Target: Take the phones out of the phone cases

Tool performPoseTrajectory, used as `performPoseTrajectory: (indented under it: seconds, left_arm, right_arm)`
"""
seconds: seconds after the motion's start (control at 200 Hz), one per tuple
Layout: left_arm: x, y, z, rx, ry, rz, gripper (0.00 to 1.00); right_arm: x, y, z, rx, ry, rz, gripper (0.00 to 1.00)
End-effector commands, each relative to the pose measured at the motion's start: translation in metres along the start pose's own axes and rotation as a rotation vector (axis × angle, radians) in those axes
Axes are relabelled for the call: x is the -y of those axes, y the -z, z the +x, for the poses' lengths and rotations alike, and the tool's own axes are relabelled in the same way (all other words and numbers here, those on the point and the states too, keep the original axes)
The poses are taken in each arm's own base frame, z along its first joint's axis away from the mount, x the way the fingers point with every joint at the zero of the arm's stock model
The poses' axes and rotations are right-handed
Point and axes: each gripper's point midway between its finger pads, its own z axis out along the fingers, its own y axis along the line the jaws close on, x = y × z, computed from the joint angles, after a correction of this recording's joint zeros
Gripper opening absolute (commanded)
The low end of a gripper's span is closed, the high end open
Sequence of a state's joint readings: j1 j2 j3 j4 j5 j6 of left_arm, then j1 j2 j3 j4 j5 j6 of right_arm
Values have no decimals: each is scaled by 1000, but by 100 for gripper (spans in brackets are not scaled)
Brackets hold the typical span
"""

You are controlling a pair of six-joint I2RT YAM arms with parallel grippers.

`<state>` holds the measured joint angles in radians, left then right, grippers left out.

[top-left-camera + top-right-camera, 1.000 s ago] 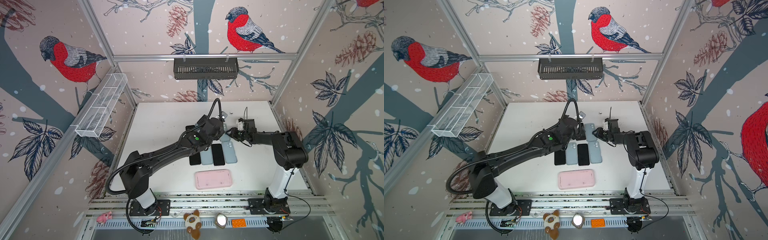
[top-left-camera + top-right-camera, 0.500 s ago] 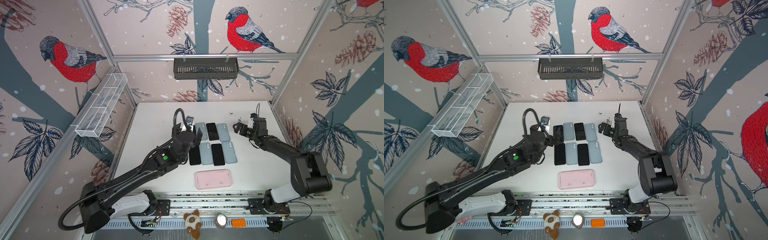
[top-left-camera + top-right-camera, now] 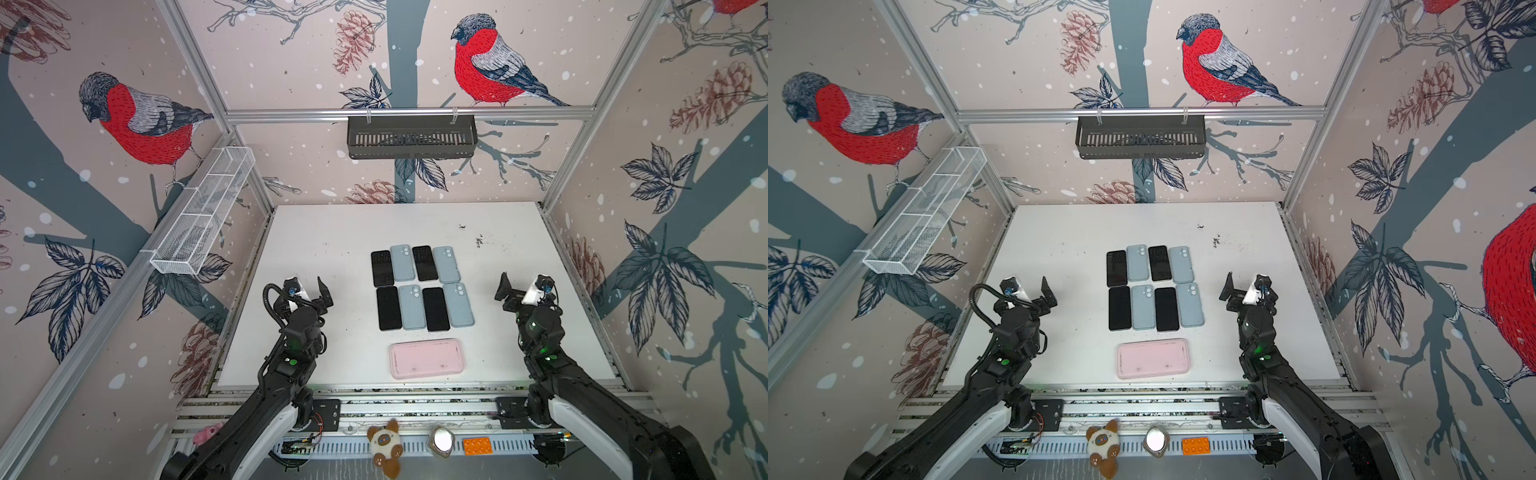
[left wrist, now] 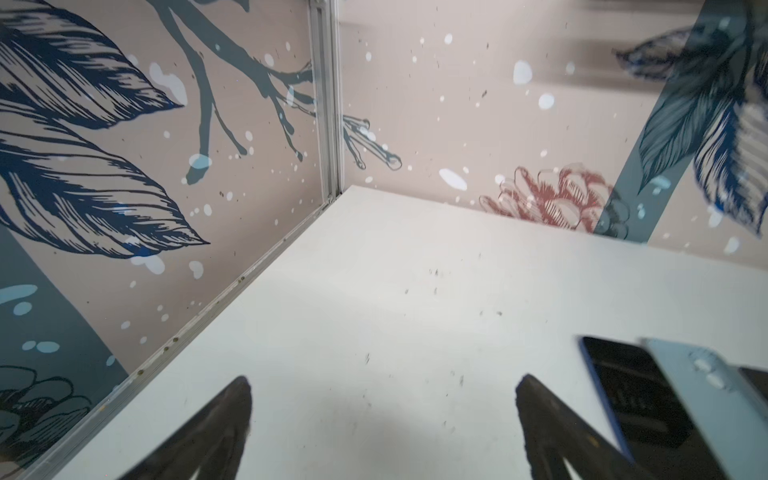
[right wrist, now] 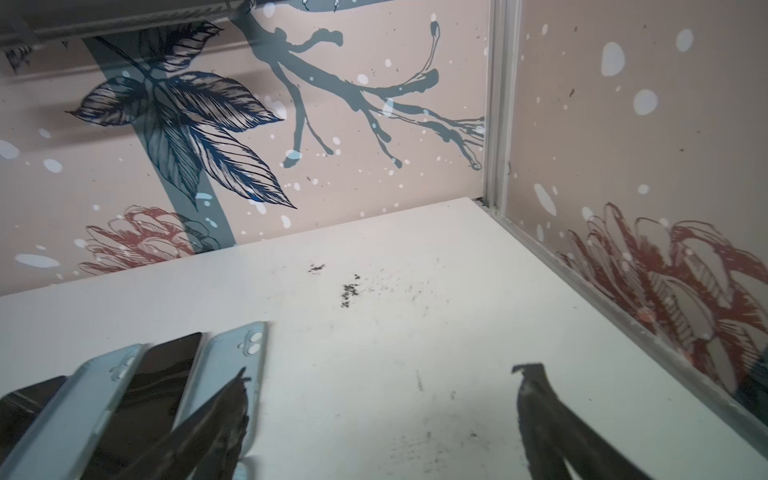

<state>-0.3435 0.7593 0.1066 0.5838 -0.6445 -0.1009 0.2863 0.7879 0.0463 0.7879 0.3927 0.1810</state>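
Eight-piece phone grid between left gripper, right gripper, touching neither.

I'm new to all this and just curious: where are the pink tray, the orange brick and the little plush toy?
pink tray (image 3: 427, 358): in a top view, its bare middle.
orange brick (image 3: 477, 446): in a top view, its studded top.
plush toy (image 3: 384, 439): in a top view, its face.

The left end effector hangs wide open over bare white bench (faintly speckled), facing a far corner. Just beside one finger lie a black phone and a pale blue case.
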Motion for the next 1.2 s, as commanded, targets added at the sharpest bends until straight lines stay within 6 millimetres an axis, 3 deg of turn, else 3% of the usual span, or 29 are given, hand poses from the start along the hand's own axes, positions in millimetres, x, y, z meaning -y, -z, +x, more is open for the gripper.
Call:
performPoseTrajectory:
  seconds: [0.0, 0.13, 0.265, 0.335, 0.395, 0.54, 0.6, 0.685, 0.775, 0.82, 0.9, 0.96, 1.006, 1.061, 1.131, 1.196]
  left_arm:
    - [3, -2, -42, 224, -32, -2, 98]
    - [9, -21, -16, 185, -123, 8, 98]
    - [28, -32, -11, 215, -138, 97, 97]
    - [38, -39, -4, 205, -180, 126, 97]
    - [34, -42, -5, 209, -167, 107, 97]
    - [30, -58, 12, 136, -110, 183, 97]
    - [30, -57, 7, 167, -102, 184, 97]
    - [33, -62, 13, 125, -111, 208, 97]
    - [33, -73, 16, 86, -93, 219, 97]
    - [33, -77, 17, 72, -88, 232, 97]
    - [33, -78, 17, 72, -85, 234, 97]
    - [32, -78, 17, 70, -84, 235, 97]
    - [33, -79, 18, 63, -82, 239, 97]
    - [33, -82, 19, 54, -76, 242, 97]
    - [29, -90, 21, 22, -53, 234, 97]
    - [28, -90, 21, 20, -43, 237, 97]
  right_arm:
    - [17, 3, -25, 129, 11, 80, 100]
    - [24, 4, -16, 150, 9, 87, 100]
    - [30, -1, -6, 154, -8, 85, 100]
    - [17, -13, -1, 106, 33, 32, 100]
    - [14, -19, 1, 75, 33, 19, 100]
    - [21, -5, -6, 139, 22, 46, 100]
    - [24, 7, -7, 158, 87, 77, 100]
    - [29, 9, -9, 157, 87, 104, 100]
    - [33, -6, -10, 156, 89, 120, 100]
    - [25, -10, -14, 174, 149, 116, 100]
    - [15, -30, 8, 101, 230, 110, 100]
    - [29, -30, 1, 150, 175, 167, 99]
    - [40, -32, 11, 119, 127, 170, 99]
    - [43, -47, 15, 82, 118, 180, 99]
    - [46, -83, 40, -103, 107, 164, 99]
    - [49, -80, 35, -84, 69, 111, 99]
